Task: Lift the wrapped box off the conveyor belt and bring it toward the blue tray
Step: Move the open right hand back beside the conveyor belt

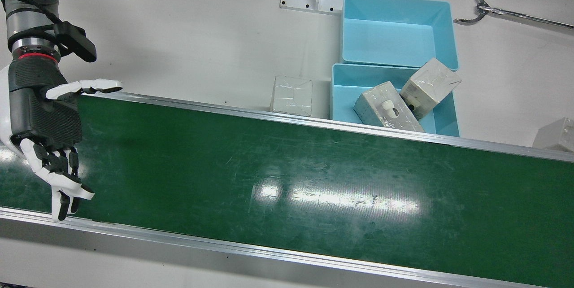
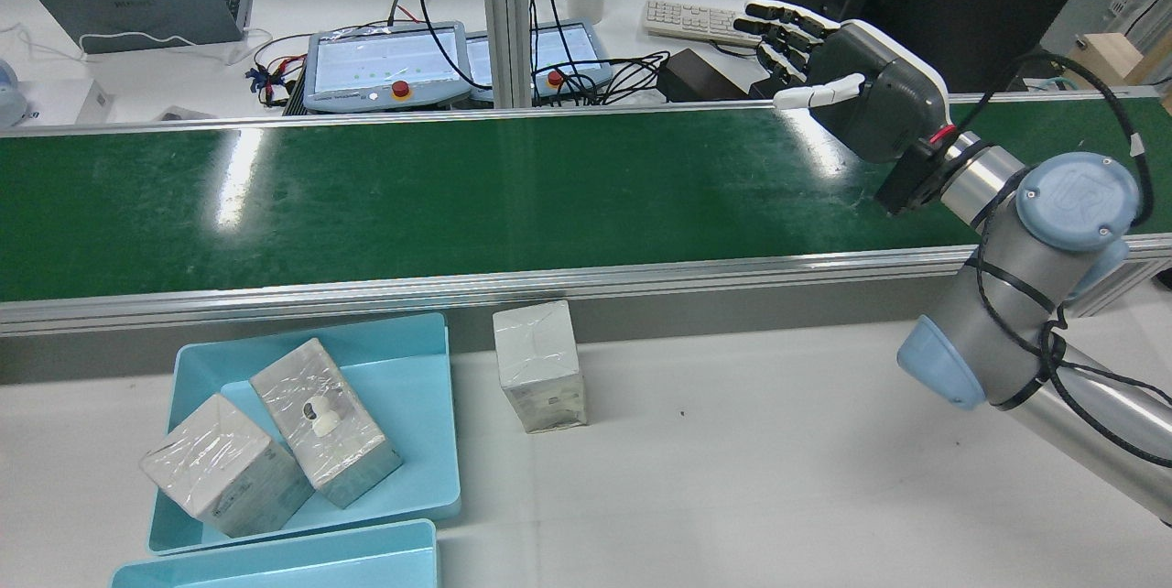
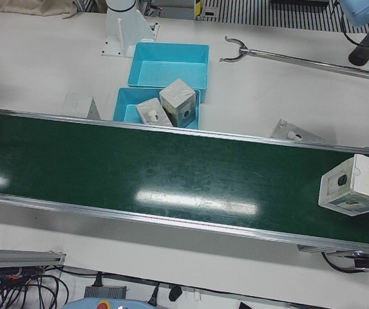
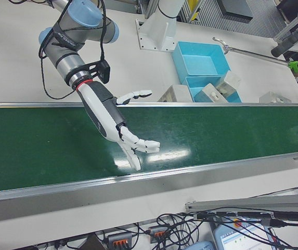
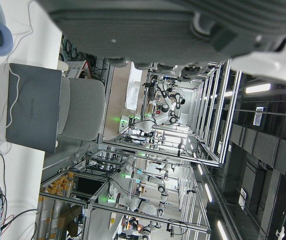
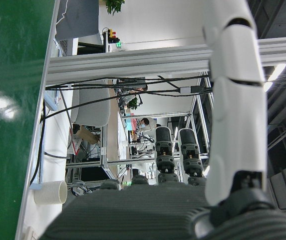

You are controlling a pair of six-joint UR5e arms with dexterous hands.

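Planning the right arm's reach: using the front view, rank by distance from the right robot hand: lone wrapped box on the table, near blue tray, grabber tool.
From the right robot hand:
1. Lone wrapped box, beside the belt's far rail.
2. Near blue tray, just beyond it.
3. Grabber tool, top right.

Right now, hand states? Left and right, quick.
Right hand: open, fingers spread above the green belt, holding nothing.
Left hand: only a sliver shows in its own camera; it is open.
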